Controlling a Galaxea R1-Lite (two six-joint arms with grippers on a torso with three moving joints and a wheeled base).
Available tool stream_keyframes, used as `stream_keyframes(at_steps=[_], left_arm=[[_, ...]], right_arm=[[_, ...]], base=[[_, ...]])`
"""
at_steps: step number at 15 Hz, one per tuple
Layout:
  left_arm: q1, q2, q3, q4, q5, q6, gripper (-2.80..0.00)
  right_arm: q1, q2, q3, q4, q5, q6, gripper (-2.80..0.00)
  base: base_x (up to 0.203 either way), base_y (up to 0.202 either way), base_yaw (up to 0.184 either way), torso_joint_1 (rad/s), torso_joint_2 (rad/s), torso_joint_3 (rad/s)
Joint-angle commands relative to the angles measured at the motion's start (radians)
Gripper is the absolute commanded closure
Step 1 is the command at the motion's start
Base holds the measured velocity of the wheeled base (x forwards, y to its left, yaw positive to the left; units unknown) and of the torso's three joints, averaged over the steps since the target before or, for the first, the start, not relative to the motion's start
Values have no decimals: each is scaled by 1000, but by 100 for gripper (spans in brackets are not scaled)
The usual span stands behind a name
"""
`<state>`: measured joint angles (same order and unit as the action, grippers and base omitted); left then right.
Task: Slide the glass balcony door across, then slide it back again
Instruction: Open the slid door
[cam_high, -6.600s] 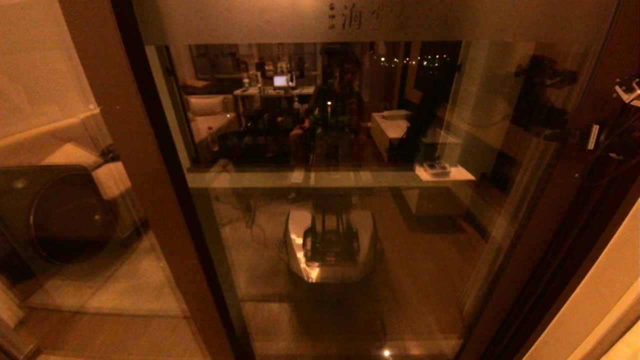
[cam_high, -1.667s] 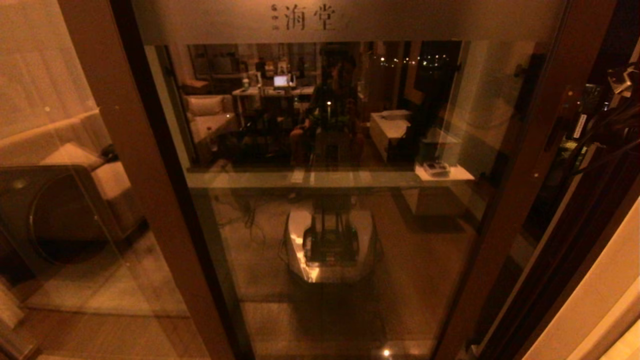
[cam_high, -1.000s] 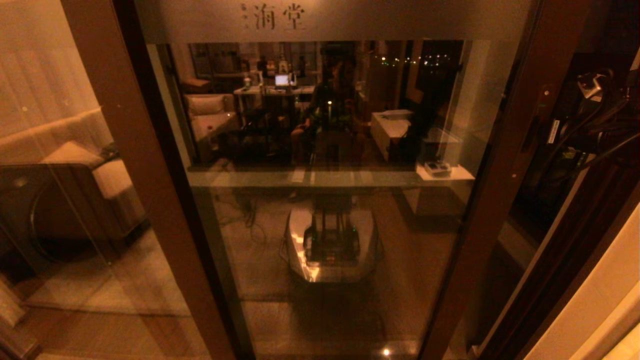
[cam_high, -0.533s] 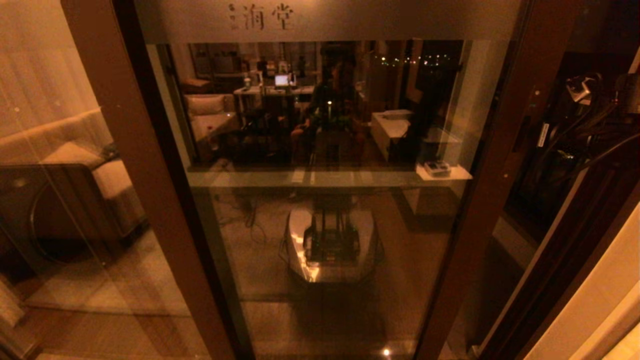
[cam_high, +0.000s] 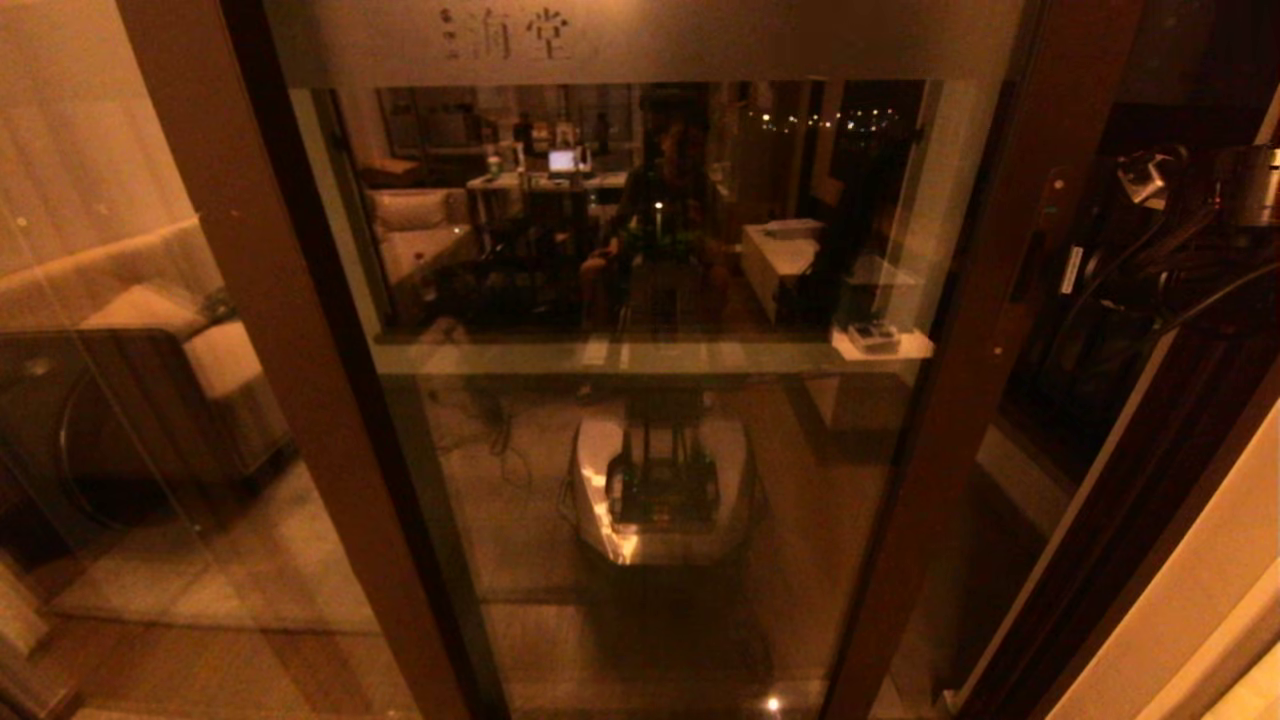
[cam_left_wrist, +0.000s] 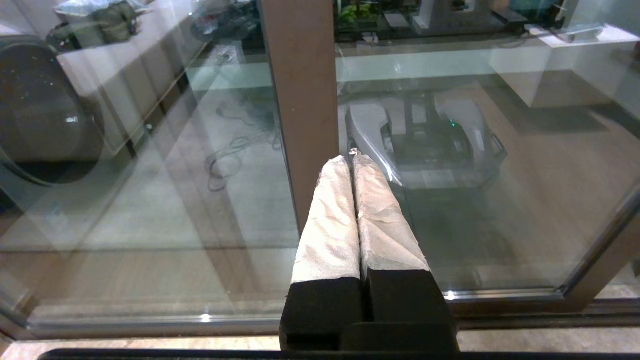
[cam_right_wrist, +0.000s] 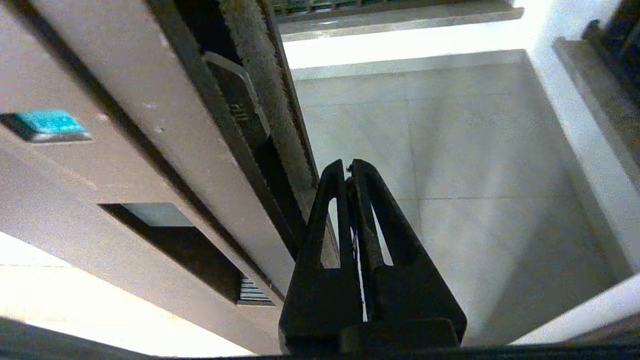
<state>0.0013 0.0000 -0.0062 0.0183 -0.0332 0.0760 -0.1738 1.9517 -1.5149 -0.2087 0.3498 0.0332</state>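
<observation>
The glass balcony door (cam_high: 650, 450) fills the head view, with characters on its frosted top band (cam_high: 500, 35). Its brown right stile (cam_high: 985, 300) carries a slim lock plate (cam_high: 1040, 225). My right arm (cam_high: 1150, 250) reaches in at that stile. In the right wrist view my right gripper (cam_right_wrist: 349, 167) is shut with nothing in it. It lies alongside the door's outer edge and its brush seal (cam_right_wrist: 260, 90), above the pale balcony tiles (cam_right_wrist: 450, 150). I cannot tell whether it touches the edge. My left gripper (cam_left_wrist: 351, 159), with white-wrapped fingers, is shut and parked low before a brown post (cam_left_wrist: 300, 75).
The fixed brown-framed panel (cam_high: 130, 250) showing the sofa stands at the left, with its post (cam_high: 250, 300) in front of the door. A dark open gap (cam_high: 1060, 470) lies between the door's stile and the right jamb (cam_high: 1150, 500). A cream wall (cam_high: 1200, 600) bounds the far right.
The door has slid steadily to the left, its characters and right stile shifting that way. The dark gap at the right has widened. My right arm has followed the stile leftward.
</observation>
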Motion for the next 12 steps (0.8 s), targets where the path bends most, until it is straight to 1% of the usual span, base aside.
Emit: stream_keyframes(at_steps=[1, 3, 9, 12], left_arm=[[0, 0, 0, 0, -1, 1, 0], [0, 0, 0, 0, -1, 0, 0], [0, 0, 0, 0, -1, 1, 0], [0, 0, 0, 0, -1, 1, 0]], right_arm=[[2, 0, 1, 0, 5, -1, 0], [4, 1, -1, -1, 6, 1, 0], [60, 0, -2, -1, 3, 10, 0], [74, 4, -5, -1, 3, 11, 0]], base=[[0, 0, 0, 0, 0, 0], [0, 0, 0, 0, 0, 0], [0, 0, 0, 0, 0, 0], [0, 0, 0, 0, 0, 0]])
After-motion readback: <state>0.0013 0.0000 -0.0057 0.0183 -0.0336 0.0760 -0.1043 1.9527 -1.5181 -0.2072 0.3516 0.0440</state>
